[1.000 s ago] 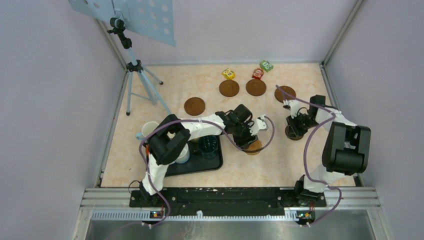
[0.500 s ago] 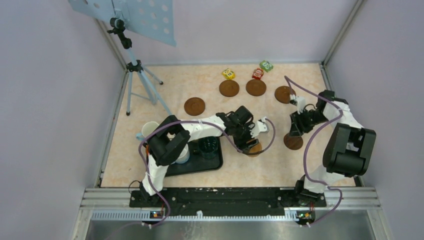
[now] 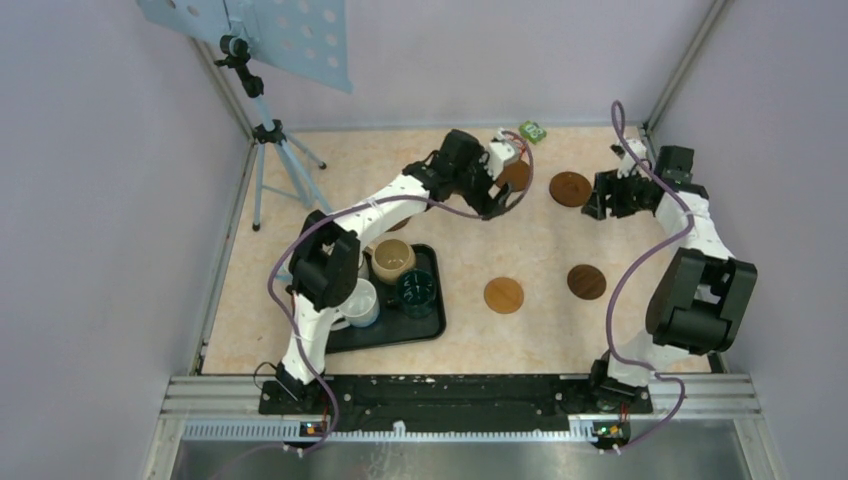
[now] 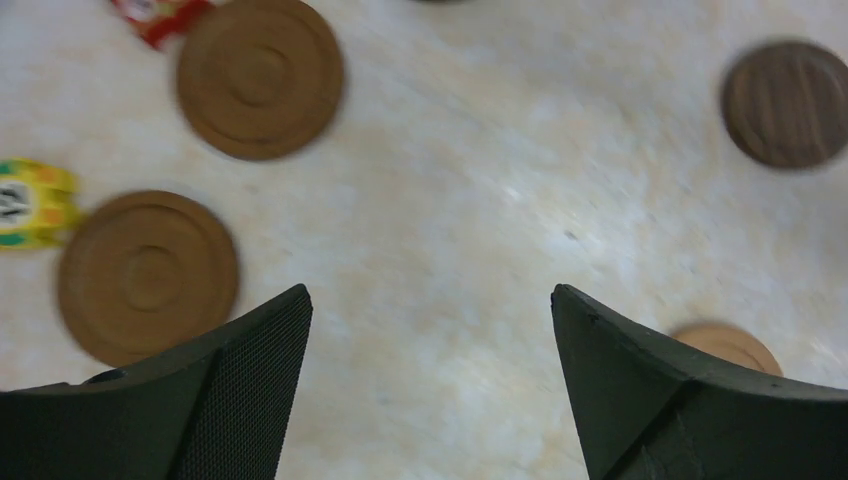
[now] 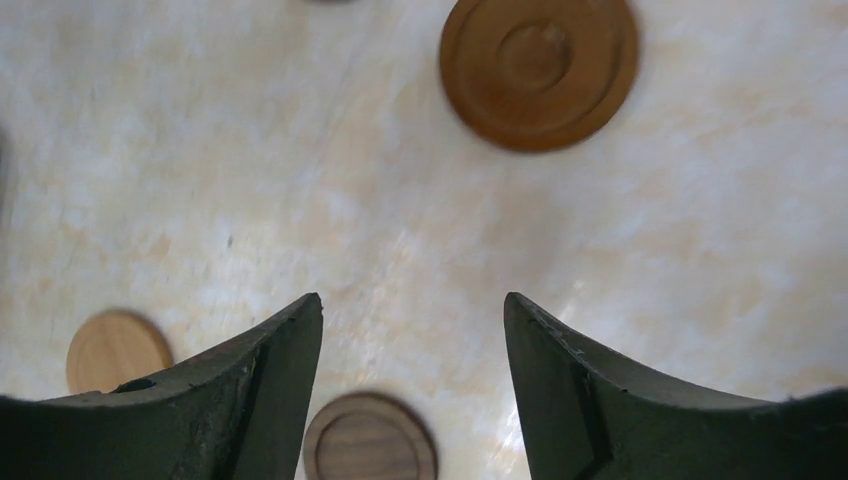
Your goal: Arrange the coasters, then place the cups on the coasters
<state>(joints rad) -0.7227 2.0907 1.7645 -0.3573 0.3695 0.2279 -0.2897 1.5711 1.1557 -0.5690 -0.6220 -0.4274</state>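
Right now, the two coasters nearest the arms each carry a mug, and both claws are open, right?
Not quite. The top view shows the light coaster and the dark coaster bare; the mugs sit in the black tray. The left claw and right claw are indeed open, as the wrist views show.

Cups (image 3: pixel 394 260) sit in the tray (image 3: pixel 405 328), two coasters (image 3: pixel 504 295) to its right.
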